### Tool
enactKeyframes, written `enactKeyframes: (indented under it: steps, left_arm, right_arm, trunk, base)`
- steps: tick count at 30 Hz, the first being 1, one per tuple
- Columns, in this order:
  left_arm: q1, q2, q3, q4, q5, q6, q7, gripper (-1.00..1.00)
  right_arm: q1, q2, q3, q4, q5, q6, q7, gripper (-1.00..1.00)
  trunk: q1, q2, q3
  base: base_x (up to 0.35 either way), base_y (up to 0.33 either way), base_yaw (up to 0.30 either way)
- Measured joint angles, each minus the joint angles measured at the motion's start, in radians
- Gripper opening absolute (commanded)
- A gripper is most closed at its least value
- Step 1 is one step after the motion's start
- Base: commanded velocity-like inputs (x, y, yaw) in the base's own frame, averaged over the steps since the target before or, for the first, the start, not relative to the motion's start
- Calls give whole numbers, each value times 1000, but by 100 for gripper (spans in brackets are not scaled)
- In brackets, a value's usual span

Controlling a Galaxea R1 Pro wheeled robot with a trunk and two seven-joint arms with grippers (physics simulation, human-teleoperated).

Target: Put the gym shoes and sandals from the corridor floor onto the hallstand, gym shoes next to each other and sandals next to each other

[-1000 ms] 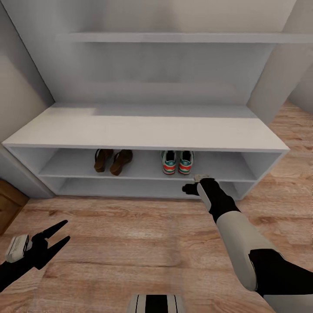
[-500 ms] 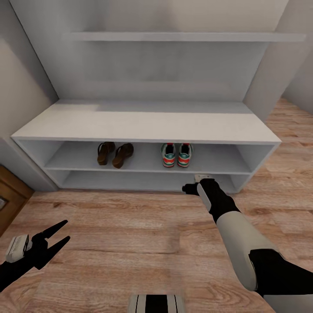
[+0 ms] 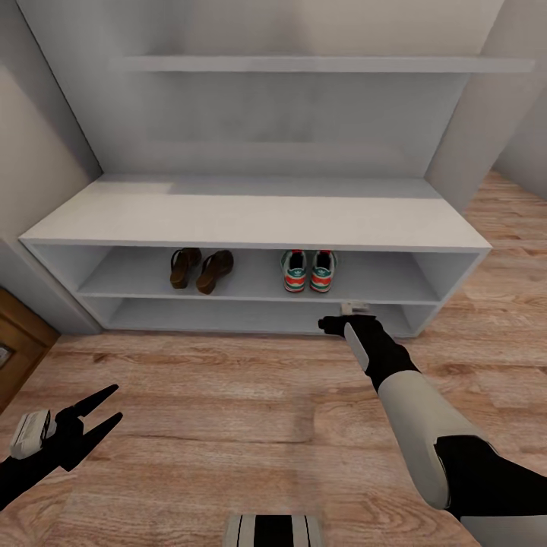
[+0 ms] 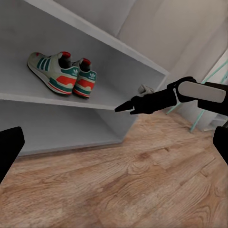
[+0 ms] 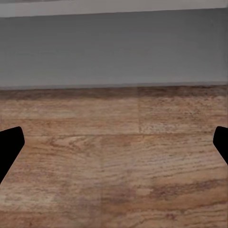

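Down low at the head view's left, the left gripper [image 3: 106, 406] hangs over the corridor floor [image 3: 228, 403], its two dark fingers spread apart with nothing between them. The right arm reaches forward and down toward the hallstand [image 3: 251, 220], its right gripper [image 3: 328, 327] just in front of the lower compartment; in the right wrist view the fingertips sit wide apart at the picture's edges, so its jaws stand open and empty. On the upper shelf the two gym shoes [image 3: 310, 271] stand side by side, touching, heels outward. Well apart from them on the same shelf, the two sandals [image 3: 200, 269] lie next to each other
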Motion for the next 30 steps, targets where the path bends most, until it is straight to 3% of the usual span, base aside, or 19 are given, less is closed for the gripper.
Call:
enactKeyframes:
  steps: [12, 23, 30]
  left_arm:
    - [0, 1, 1, 0, 0, 0, 0, 100]
    - [0, 1, 2, 0, 0, 0, 0, 100]
    - [0, 1, 3, 0, 0, 0, 0, 100]
  right_arm:
    - [0, -1, 0, -3, -4, -13, 2, 100]
    - [35, -1, 1, -7, 2, -264, 0, 100]
    - [145, -1, 2, -15, 3, -342, 0, 100]
  trunk:
    - [0, 0, 0]
    - [0, 0, 0]
    - [0, 0, 0]
  base:
    - [0, 0, 0]
    - [0, 0, 0]
    - [0, 0, 0]
